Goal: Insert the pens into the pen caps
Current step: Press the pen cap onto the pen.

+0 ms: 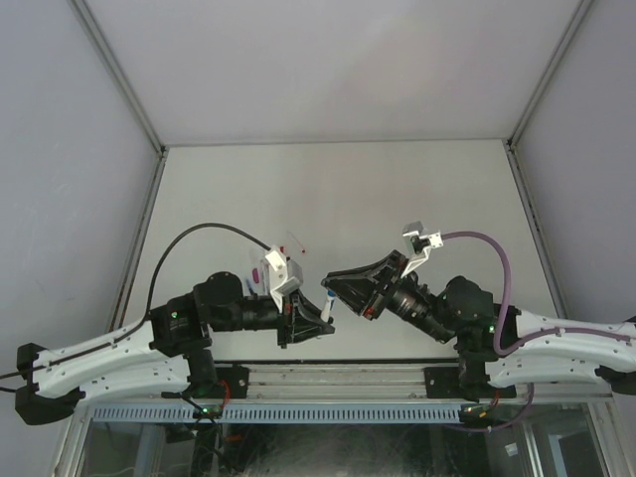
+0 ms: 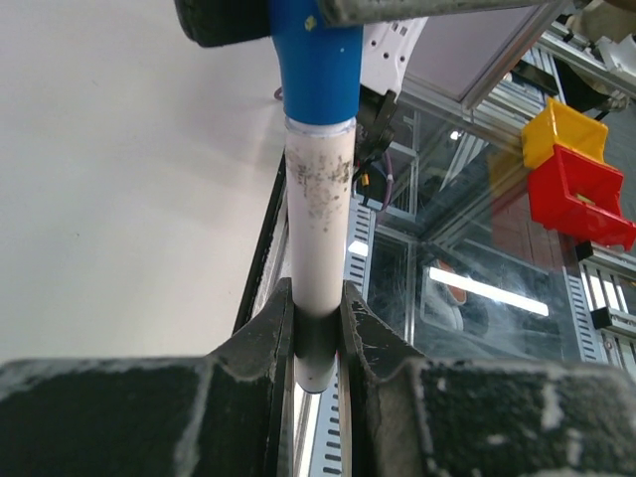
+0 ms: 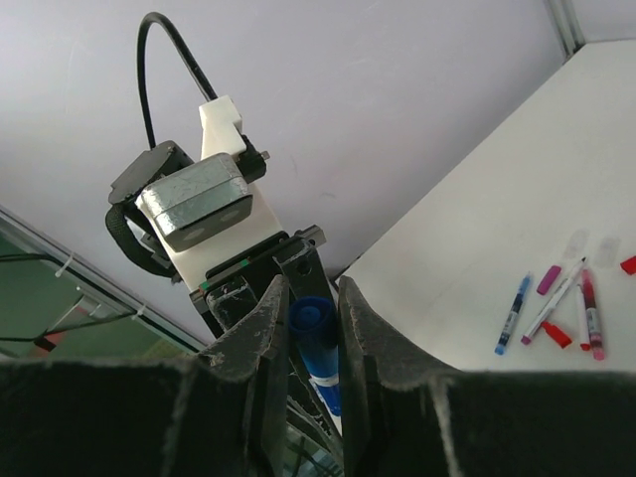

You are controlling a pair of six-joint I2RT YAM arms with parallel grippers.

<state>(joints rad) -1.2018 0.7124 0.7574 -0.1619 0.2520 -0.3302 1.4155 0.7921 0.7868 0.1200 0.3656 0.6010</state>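
Pen tail buried between left gripper fingers at 6 o'clock. Blue cap top lost at 12 o'clock edge. Red piece clipped at 3 o'clock. Loose pens mere specks overhead.

Lab test cell: aluminium frame, grey wall panels

Pale table with loose pens and caps

Well apart from the right gripper, to its right in the wrist view, lie a blue pen, red pen, magenta cap and red cap.
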